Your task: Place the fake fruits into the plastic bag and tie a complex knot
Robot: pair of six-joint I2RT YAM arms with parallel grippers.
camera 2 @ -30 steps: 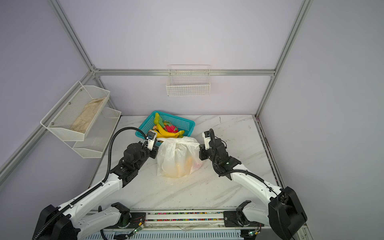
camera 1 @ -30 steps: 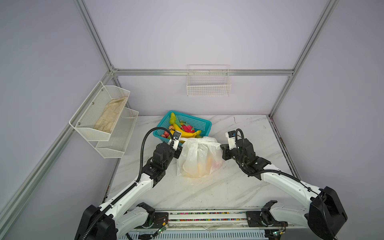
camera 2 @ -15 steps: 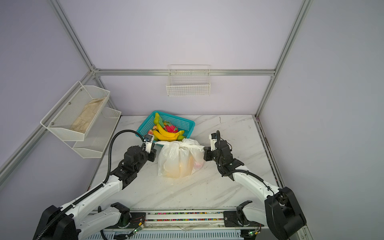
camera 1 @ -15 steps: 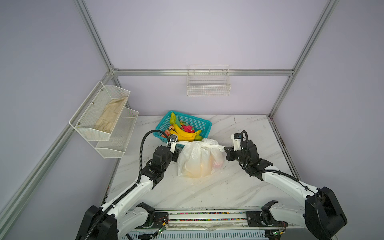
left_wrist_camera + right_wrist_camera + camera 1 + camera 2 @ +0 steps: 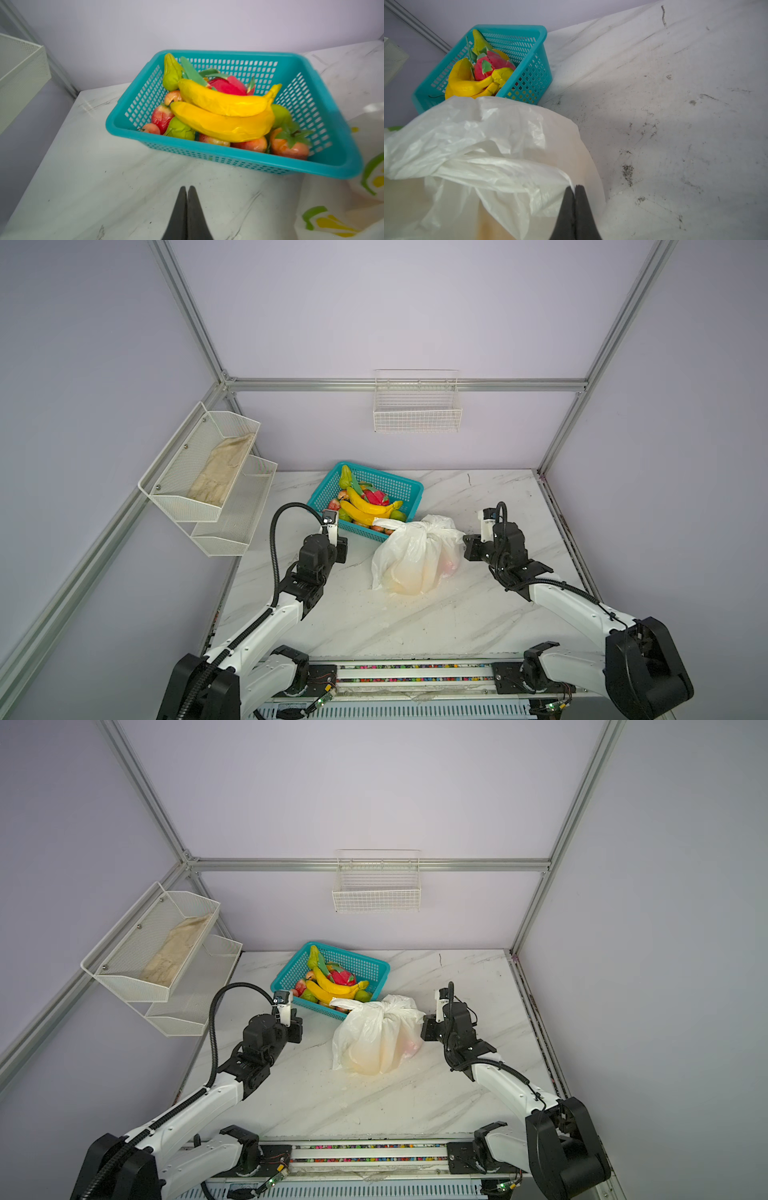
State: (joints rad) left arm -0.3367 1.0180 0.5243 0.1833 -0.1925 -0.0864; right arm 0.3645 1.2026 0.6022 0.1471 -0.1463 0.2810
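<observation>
While the right claw (image 5: 574, 187) pinches the crinkly plastic bag (image 5: 492, 141) — translucent — the left claw (image 5: 186, 188) is clenched.

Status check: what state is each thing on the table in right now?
plastic bag: upright on the table, filled, handles tied in a knot.
teal basket: holds bananas, dragon fruit, smaller fake fruits.
left gripper: shut, holding nothing, short of the basket.
right gripper: shut on the bag's handle end.
</observation>
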